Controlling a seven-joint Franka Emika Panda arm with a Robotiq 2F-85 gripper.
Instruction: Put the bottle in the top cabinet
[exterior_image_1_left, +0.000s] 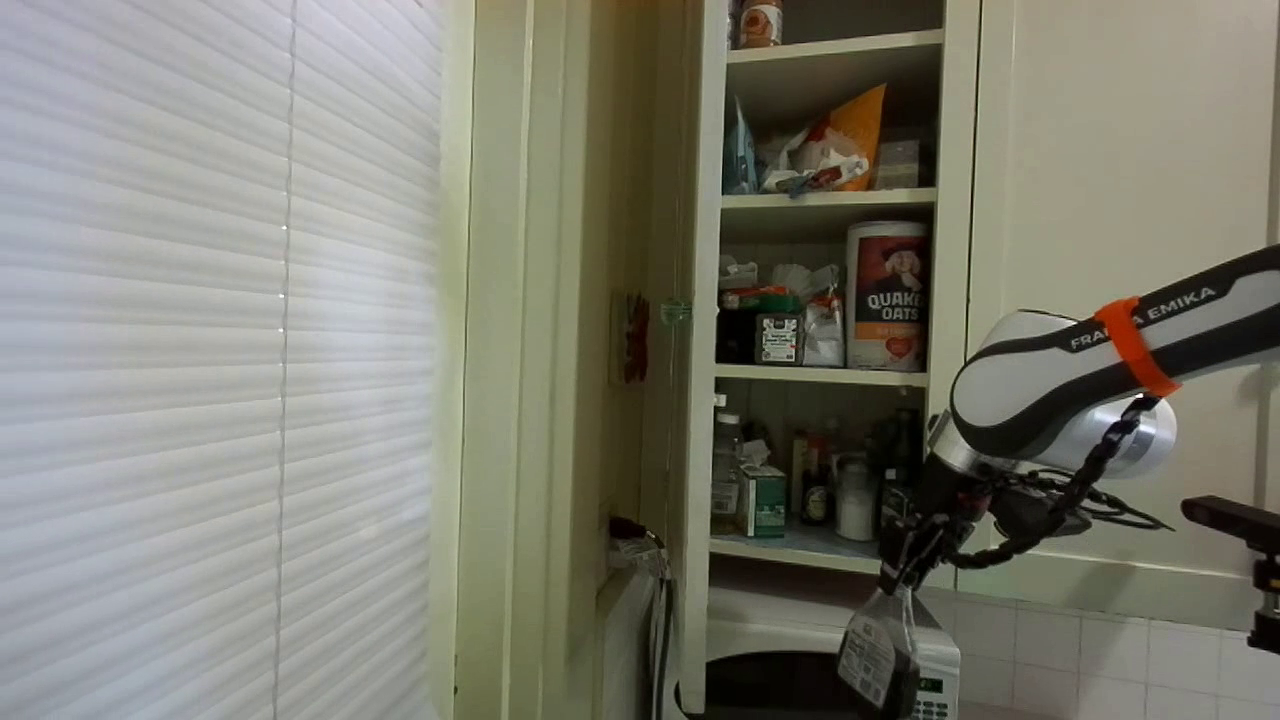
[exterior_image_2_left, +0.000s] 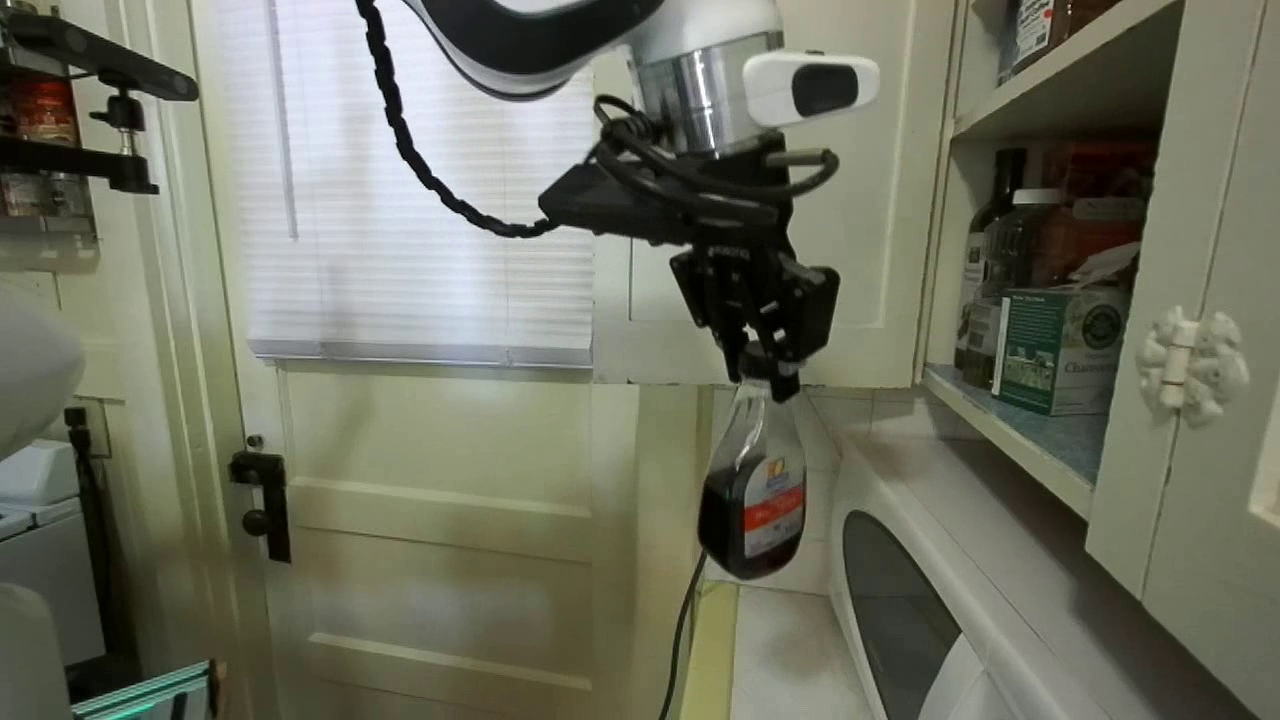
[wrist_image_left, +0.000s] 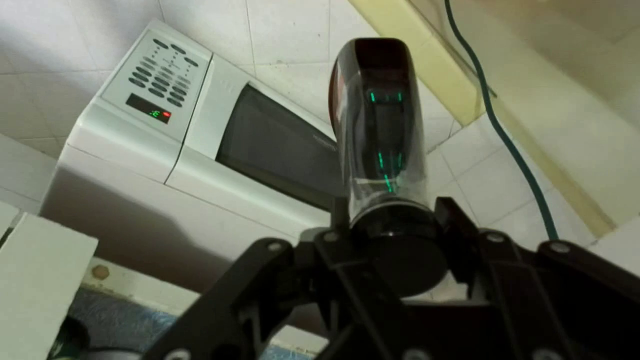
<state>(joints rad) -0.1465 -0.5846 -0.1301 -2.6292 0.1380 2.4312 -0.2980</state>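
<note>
while the gripper (wrist_image_left: 393, 220) pinches the bottle (exterior_image_2_left: 752, 490) by its capped neck, the top cabinet (exterior_image_1_left: 958, 200) stands open

as an exterior view runs left to right, a white blind (exterior_image_1_left: 180, 350) comes first, then the cabinet's open door (exterior_image_1_left: 698, 480), seen edge-on, beside the opening. next are the packed shelves (exterior_image_1_left: 825, 377), a green-and-white carton (exterior_image_1_left: 765, 503) toward the left front of the lowest, an oats container (exterior_image_1_left: 888, 320) at the right of the one above. below sits the white microwave (wrist_image_left: 200, 155); the bottle partly hides it, hanging slightly tilted outside the cabinet, lower than the lowest shelf. the jaws stand narrow, on both sides of the neck.

only an exterior view shows the label (exterior_image_2_left: 775, 510) with its red band; the wrist view alone has the microwave's whole keypad (wrist_image_left: 162, 75), left of the bottle, and right of it runs a dark cable (wrist_image_left: 491, 115).

farther right, in an exterior view, the shelf edge (exterior_image_2_left: 1010, 442) stands apart from the bottle, with blue liner (exterior_image_2_left: 1080, 440) showing before the carton.
</note>
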